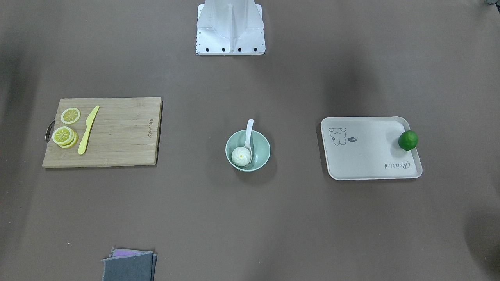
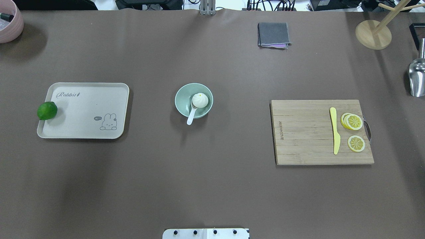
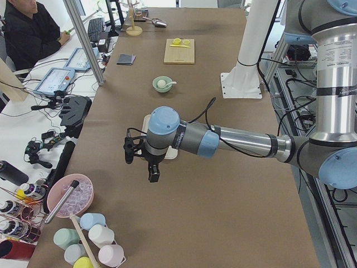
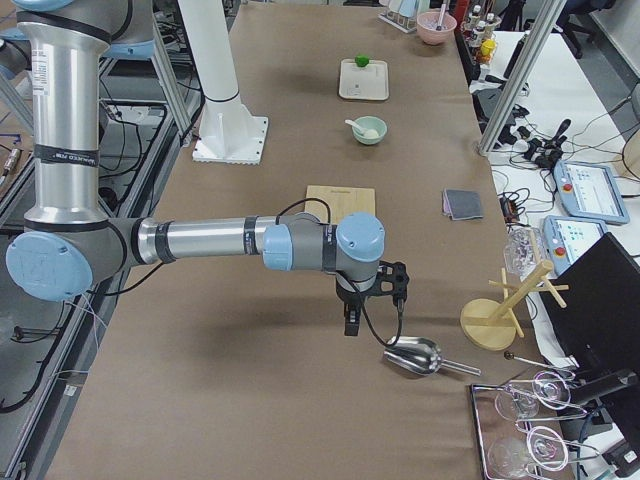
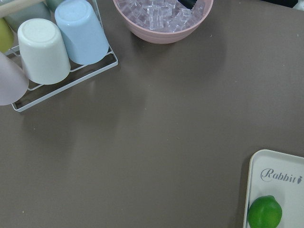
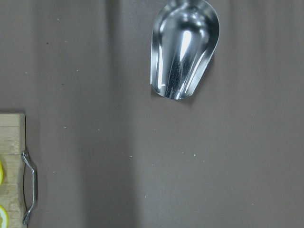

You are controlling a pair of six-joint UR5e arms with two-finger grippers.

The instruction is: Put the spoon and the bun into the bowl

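The mint-green bowl stands at the table's middle, also in the overhead view. The white pleated bun lies inside it. The white ceramic spoon rests in the bowl beside the bun, its handle over the rim toward the robot. My left gripper shows only in the exterior left view, far from the bowl past the tray's end. My right gripper shows only in the exterior right view, near the metal scoop. Both are open.
A cream tray with a green lime at its edge lies on the robot's left. A wooden board holds lemon slices and a yellow knife. A folded grey cloth, metal scoop, pink ice bowl and cups stand around.
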